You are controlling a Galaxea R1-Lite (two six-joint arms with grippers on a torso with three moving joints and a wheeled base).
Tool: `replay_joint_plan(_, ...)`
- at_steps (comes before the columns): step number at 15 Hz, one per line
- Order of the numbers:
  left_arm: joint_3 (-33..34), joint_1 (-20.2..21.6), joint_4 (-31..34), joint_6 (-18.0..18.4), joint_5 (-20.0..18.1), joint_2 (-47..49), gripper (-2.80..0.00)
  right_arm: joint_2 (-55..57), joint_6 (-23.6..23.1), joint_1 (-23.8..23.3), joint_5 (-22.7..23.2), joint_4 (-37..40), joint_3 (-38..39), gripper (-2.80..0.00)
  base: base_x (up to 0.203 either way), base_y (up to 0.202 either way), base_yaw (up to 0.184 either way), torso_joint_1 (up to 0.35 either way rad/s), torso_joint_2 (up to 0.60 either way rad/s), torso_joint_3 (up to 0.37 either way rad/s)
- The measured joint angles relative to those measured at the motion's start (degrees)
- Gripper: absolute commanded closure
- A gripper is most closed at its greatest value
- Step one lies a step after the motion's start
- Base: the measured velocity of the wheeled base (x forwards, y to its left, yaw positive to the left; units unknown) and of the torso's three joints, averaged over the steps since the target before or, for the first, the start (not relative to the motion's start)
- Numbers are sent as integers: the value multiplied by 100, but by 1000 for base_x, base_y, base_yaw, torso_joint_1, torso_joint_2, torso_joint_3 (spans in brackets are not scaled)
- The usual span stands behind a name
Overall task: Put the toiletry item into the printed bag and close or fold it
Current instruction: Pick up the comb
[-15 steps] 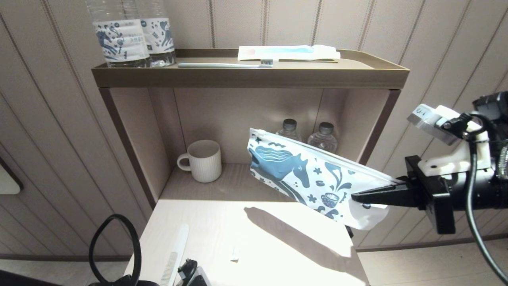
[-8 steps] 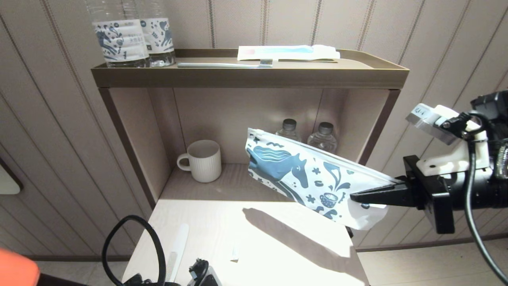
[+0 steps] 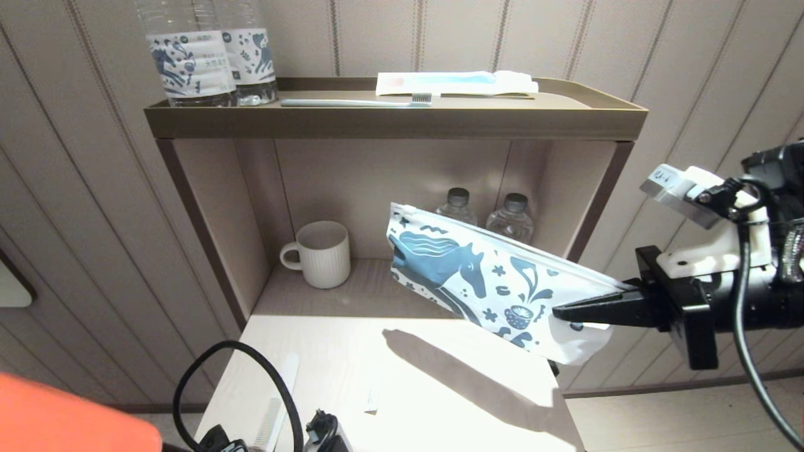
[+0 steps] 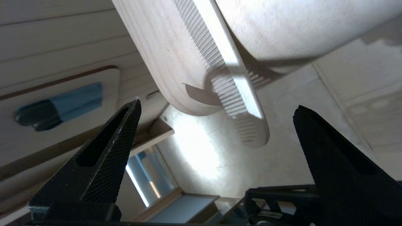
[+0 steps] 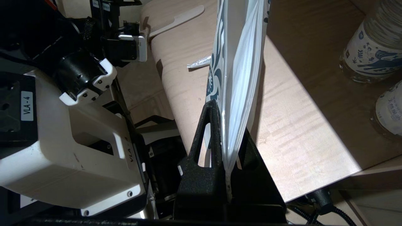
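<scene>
top bottles [image 3: 207,50] cropped, comb [image 3: 276,402] perhaps part-hidden

I see the printed bag [image 3: 477,276] pinched at one end, hanging tilted over the desk's [image 3: 414,389] right edge; the comb [image 3: 276,402] overhangs its front-left corner.

Hotel-style guest room nook

Panelled walls [image 3: 81,188] back a wooden shelf unit [image 3: 396,119] stocked with guest supplies: labelled water bottles [image 3: 207,56], a toothbrush [image 3: 355,102] and a mug [image 3: 320,254], all beyond the right gripper [image 3: 559,312].
</scene>
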Motion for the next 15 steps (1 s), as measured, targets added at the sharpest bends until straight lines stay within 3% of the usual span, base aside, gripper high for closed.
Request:
replay_joint_plan(8, -269, 1, 289, -36, 63, 238, -280, 94, -52, -20, 63, -80, 69, 0, 0, 0, 0, 0, 0, 0)
replay_joint_plan(15, -393, -260, 623, -371, -5, 222, -280, 104, -55, -13, 71, -80, 88, 0, 0, 0, 0, 0, 0, 0)
